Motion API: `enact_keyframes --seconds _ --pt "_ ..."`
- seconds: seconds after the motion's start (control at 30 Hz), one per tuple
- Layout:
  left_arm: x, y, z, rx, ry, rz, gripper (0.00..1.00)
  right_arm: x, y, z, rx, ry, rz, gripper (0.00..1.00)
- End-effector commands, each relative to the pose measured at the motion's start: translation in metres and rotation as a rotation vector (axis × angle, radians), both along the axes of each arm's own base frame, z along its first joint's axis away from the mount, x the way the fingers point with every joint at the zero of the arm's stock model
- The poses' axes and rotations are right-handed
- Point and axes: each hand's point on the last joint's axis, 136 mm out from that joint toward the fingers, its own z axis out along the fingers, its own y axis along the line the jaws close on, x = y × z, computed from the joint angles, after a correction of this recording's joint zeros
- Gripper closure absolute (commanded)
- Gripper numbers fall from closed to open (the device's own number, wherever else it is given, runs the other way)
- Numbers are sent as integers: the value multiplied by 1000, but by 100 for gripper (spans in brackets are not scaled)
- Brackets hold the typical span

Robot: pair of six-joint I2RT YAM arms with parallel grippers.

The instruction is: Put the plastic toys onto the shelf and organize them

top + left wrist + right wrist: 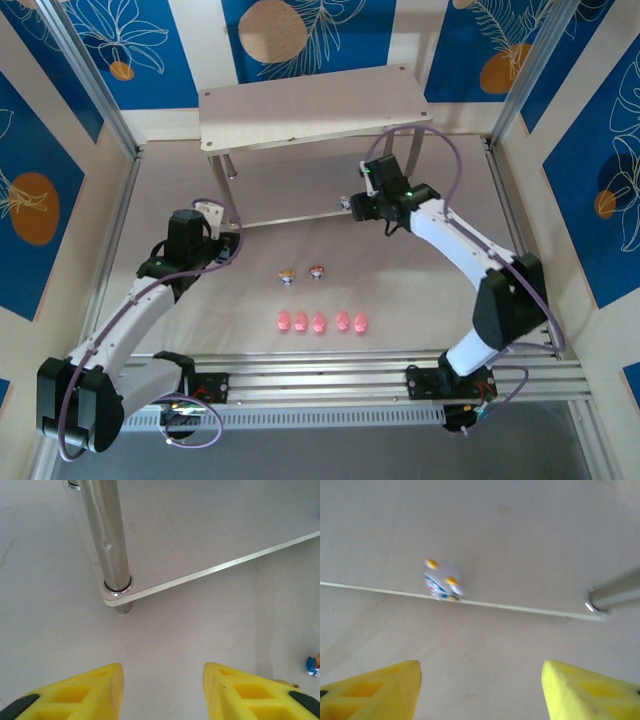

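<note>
Both my grippers stand spread and empty at the shelf point(310, 105), with most toys down on the table point(420, 290).

From above, five pink pigs point(320, 322) lie in a row near my bases, two figurines point(302, 273) just behind them. My left gripper point(213, 222) sits by the shelf's left front leg and my right gripper point(350, 205) at the lower board's point(290, 215) front edge. On my left wrist, the fingers point(95, 695) are apart with bare table between them, facing the board's corner and a metal leg point(107, 540); a blue toy point(313, 665) stands at the right. On my right wrist, the fingers point(580, 690) are wide apart, gripping nothing; a whitish figurine with orange bits point(442, 580) sits on the lower board at its edge.
</note>
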Motion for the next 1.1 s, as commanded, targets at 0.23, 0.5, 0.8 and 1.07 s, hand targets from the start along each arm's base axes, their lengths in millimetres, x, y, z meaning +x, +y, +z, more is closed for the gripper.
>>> enact_keyframes --seconds 0.23,0.5,0.8,1.07 --pt "7 4 15 -44 -65 71 52 -28 -102 -13 253 15 -421 34" --pt "15 -6 16 -129 -75 68 52 1 -112 -4 330 -55 -450 32" --pt "-20 -58 -9 -145 94 -231 54 -13 -95 -25 383 59 -391 32" --pt "-52 -96 -29 -36 148 -382 50 -29 -82 -23 427 96 -321 32"
